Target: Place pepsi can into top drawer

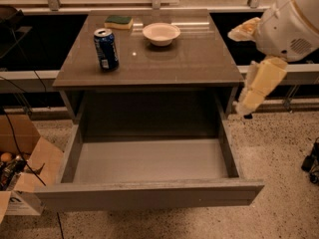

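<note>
— Speckled floor [279, 183] runs under it all, pale and gritty. What stands on it?

— One grey table [199, 59] with a glossy top, backed against a dark window ledge. Beneath the top, the top drawer [149, 195] is pulled well out toward the camera, as wide as the table, its flat grey bottom in plain sight and its plain front panel nearest us.

— And the robot?

— On the right. Its white arm [289, 24] bends over at the upper edge, and the cream claw [245, 106] hangs pointing down, just beside the table's right front corner and above the floor, outside the drawer. It is wide open. It holds nothing that I can see.

— What about the left side?

— An open cardboard box [35, 158] on the floor, next to the drawer's left wall.

— Now the tabletop.

— A white bowl [161, 33] sits toward the back, near the middle. The pepsi can [106, 50] stands upright on the left part, well apart from the claw: dark blue, pale markings down its side, silver top with a pull tab. Behind it lies a green sponge [118, 21].
</note>
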You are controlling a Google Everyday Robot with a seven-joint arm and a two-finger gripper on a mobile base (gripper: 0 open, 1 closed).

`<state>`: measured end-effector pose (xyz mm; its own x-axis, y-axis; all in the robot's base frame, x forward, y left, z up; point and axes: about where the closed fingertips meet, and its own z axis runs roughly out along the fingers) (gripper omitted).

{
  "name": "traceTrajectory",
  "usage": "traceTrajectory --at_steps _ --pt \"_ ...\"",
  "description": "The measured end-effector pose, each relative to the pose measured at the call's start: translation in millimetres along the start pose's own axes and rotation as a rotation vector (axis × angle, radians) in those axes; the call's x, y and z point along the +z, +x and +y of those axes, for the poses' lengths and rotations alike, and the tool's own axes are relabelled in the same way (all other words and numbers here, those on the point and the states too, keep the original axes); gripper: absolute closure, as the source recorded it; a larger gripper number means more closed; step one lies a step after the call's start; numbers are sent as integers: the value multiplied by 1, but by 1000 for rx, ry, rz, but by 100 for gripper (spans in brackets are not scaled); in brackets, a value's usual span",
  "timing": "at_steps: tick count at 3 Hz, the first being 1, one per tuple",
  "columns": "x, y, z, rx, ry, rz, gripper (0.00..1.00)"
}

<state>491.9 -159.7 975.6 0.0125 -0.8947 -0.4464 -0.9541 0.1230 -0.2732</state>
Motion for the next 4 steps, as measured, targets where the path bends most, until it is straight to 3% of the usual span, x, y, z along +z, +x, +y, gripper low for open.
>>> traceTrajectory --at_steps 2,3,4 --pt "45 -19 -50 -43 -24 -154 0" --pt "87 -36 -85 -66 -59 -237 0" --pt "116 -50 -103 -79 -91 -276 0"
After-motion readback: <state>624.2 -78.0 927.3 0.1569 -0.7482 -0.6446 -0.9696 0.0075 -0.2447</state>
